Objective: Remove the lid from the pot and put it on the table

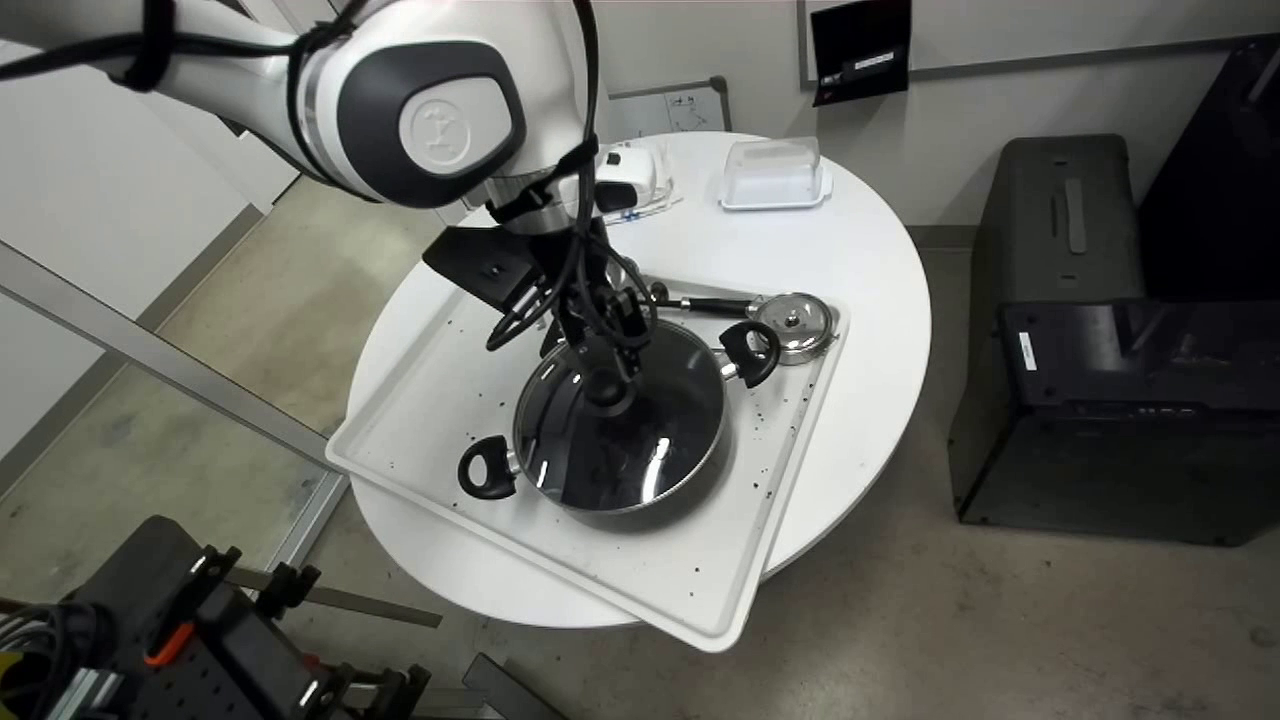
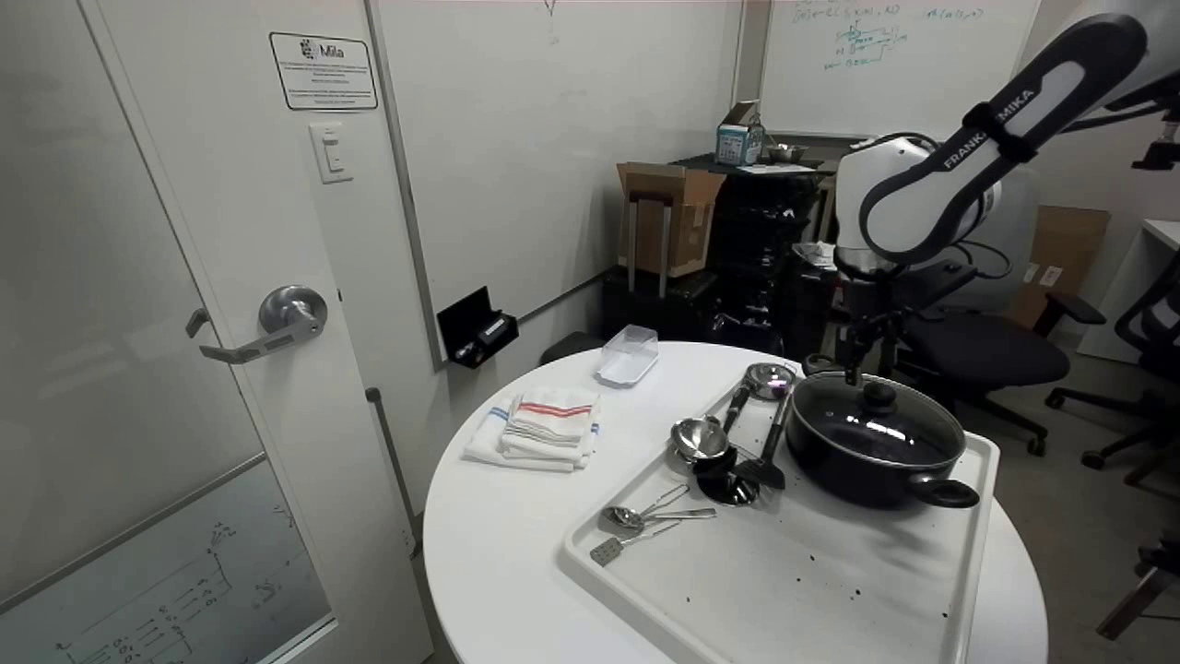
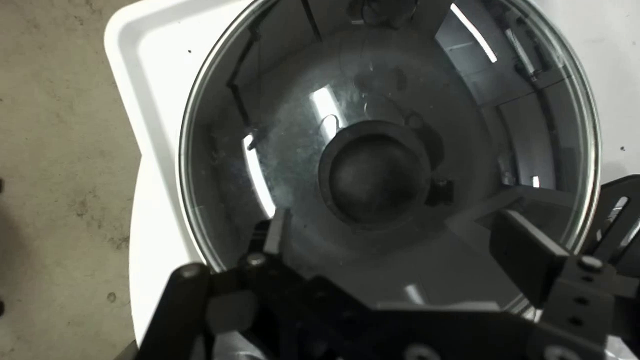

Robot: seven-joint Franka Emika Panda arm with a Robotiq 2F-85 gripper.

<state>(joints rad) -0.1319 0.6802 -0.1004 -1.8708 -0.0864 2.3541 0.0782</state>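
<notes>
Table (image 2: 502,553) and tray (image 2: 784,590) bore the pot (image 2: 848,472) in an exterior view; at its ten o'clock a sign (image 2: 323,72) read "Mila", at one the arm (image 2: 959,161) "FRANKA … MIKA". In an exterior view, the lid (image 1: 610,455) covered the pot. Wrist view: the gripper (image 3: 391,216) stood spread, fingertips (image 3: 507,237) at four and eight o'clock from the knob (image 3: 375,179); lining up seemed the step, a centred pinch next.

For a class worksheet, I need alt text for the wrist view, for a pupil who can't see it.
A black claw at the picture's bottom edge stands open over a round glass lid, not touching its dark central knob. The metal-rimmed lid covers a black pot on a white tray; white table and floor show at the left.
</notes>
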